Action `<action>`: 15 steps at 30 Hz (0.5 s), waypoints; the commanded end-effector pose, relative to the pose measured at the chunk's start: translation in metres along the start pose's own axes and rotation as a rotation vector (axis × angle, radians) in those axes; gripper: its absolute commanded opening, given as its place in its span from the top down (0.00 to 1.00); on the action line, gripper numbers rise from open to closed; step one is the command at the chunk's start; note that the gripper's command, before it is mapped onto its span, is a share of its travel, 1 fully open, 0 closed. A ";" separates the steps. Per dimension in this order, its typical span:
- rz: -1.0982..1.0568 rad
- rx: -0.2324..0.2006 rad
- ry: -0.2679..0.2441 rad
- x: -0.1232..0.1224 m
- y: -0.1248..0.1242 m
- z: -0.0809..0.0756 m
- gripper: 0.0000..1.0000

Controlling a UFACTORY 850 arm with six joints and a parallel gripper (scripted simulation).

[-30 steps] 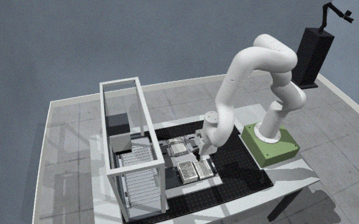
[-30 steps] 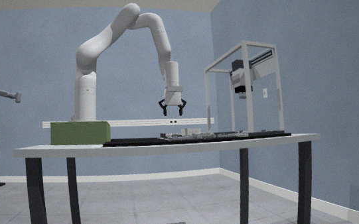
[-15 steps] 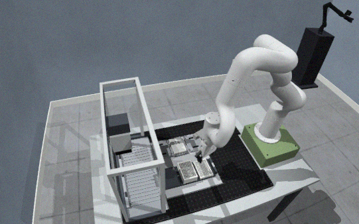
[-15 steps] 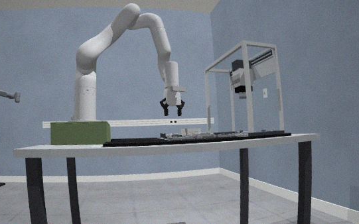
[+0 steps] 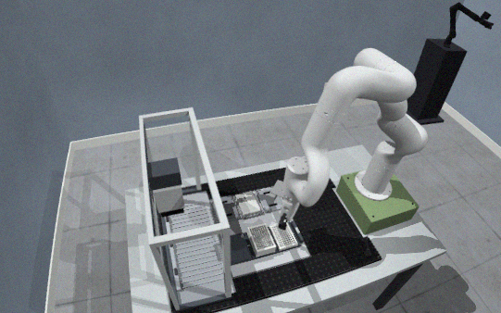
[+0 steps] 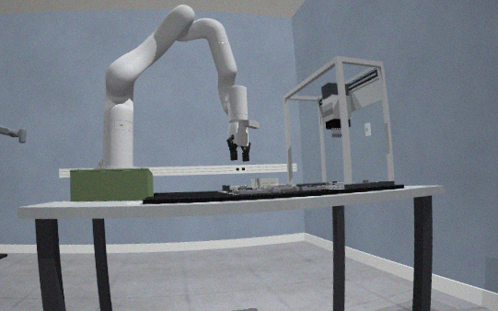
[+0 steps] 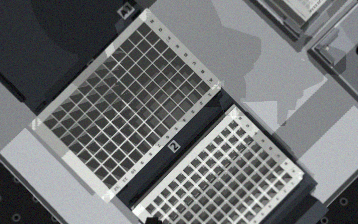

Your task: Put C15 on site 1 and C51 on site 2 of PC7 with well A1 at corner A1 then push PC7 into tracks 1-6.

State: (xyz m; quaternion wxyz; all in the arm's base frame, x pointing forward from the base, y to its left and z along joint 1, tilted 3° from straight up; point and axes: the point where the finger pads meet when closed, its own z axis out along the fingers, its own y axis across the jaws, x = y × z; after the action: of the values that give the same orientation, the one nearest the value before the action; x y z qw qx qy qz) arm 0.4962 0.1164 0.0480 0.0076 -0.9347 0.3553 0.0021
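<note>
The carrier PC7 (image 5: 273, 239) lies on the apron in front of the rails. Two well plates sit on it side by side. In the wrist view the deep-well block C51 (image 7: 125, 100) is on the site marked 2, and its corner lies by the A1 mark. The 96-well plate C15 (image 7: 220, 172) is on the site beside it. C16 (image 5: 249, 206) sits in its nest behind the carrier. My gripper (image 5: 283, 223) hangs open and empty well above the carrier; it also shows in the exterior view (image 6: 238, 152).
The instrument's white frame (image 5: 182, 204) stands over the ribbed rails (image 5: 194, 241) to the left of the carrier. An empty nest (image 7: 352, 55) lies next to C16's nest. The green arm base (image 5: 376, 204) is to the right.
</note>
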 end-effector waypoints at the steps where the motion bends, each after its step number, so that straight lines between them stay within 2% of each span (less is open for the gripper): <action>1: -0.160 0.021 -0.021 0.001 -0.001 -0.001 0.00; 3: -0.160 0.021 -0.021 0.001 -0.001 -0.001 0.00; 15: -0.560 0.025 -0.017 0.001 -0.001 -0.001 0.00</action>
State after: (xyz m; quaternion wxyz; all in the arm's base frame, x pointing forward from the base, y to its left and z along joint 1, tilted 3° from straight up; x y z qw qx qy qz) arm 0.4962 0.1165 0.0480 0.0067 -0.9892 0.1466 -0.0005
